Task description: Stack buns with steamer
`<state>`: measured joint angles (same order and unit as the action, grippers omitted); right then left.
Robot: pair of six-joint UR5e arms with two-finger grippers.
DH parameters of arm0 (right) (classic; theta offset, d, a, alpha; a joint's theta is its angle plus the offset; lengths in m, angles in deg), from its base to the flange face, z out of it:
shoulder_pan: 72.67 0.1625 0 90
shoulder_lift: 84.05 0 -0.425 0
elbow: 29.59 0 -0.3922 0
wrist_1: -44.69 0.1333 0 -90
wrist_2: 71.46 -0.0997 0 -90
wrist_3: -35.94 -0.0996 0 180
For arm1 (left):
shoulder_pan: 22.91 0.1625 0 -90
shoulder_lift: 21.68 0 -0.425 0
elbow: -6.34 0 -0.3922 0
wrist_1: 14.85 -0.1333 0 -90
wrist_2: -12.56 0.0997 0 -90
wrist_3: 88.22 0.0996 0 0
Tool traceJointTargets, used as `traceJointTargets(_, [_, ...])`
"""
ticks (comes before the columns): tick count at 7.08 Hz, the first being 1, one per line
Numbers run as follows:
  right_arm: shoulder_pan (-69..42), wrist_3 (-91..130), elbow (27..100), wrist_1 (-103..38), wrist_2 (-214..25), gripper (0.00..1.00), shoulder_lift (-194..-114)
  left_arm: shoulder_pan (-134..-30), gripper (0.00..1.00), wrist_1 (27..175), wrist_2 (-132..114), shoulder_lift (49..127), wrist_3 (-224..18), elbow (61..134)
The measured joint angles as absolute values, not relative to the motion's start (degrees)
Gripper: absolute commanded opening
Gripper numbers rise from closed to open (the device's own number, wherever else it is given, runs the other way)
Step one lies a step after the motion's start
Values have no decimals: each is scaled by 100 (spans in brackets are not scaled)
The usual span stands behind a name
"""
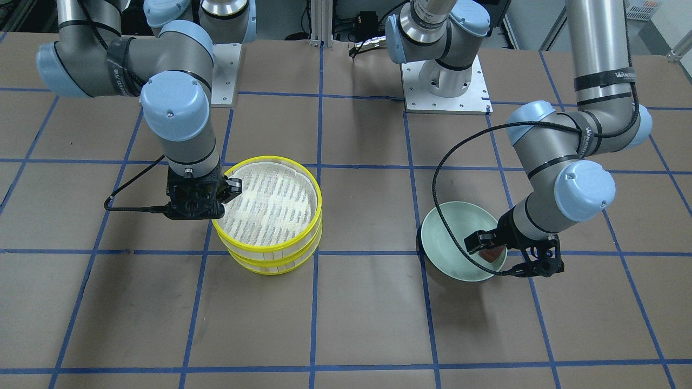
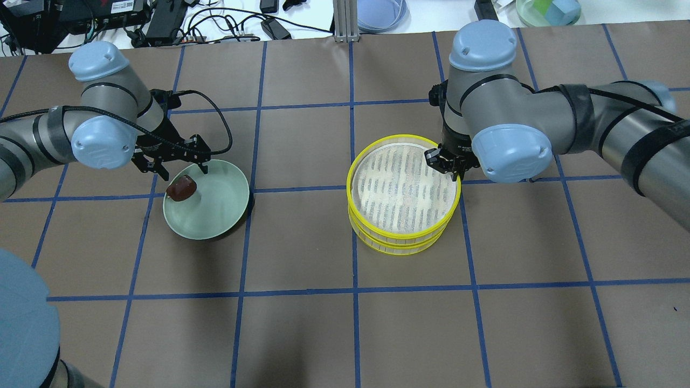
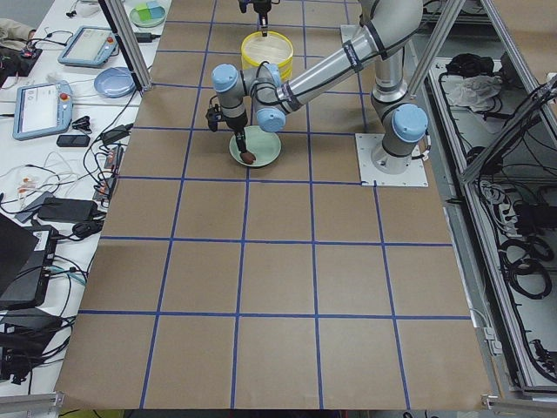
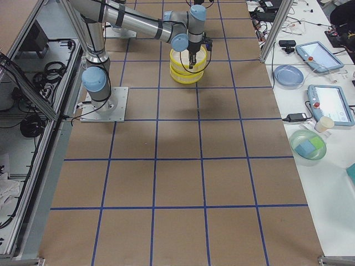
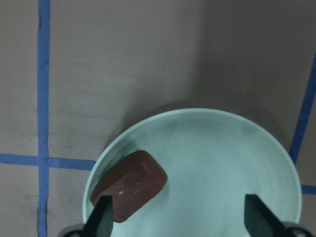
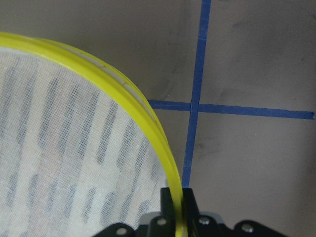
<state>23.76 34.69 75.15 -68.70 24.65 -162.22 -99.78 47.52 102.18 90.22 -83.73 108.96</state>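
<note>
The dark reddish-brown bun (image 2: 180,188) lies at the edge of the mint-green plate (image 2: 221,207), also in the left wrist view (image 5: 131,186). My left gripper (image 2: 183,173) hangs open just above it, one finger (image 5: 101,217) beside the bun, the other across the plate. The steamer (image 2: 404,188) is two stacked yellow-rimmed tiers with a white mesh top. My right gripper (image 2: 450,164) is shut on the top tier's yellow rim (image 6: 163,148). The pale cream bun is not clearly in view.
Blue tape lines grid the brown table. A blue plate (image 2: 380,11), a green bowl with blocks (image 2: 547,11) and cables lie beyond the far edge. The arm bases (image 1: 446,81) stand at the robot side.
</note>
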Motion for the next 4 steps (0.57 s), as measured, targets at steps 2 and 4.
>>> traceJointTargets(2, [2382, 3459, 7517, -6944, 2515, 1, -16130, -9950, 16, 4729, 10205, 9184, -8365, 10944])
traceJointTargets(4, [2395, 3442, 7518, -6993, 2486, 4, -16062, -9946, 16, 4537, 10223, 9255, -8333, 11000])
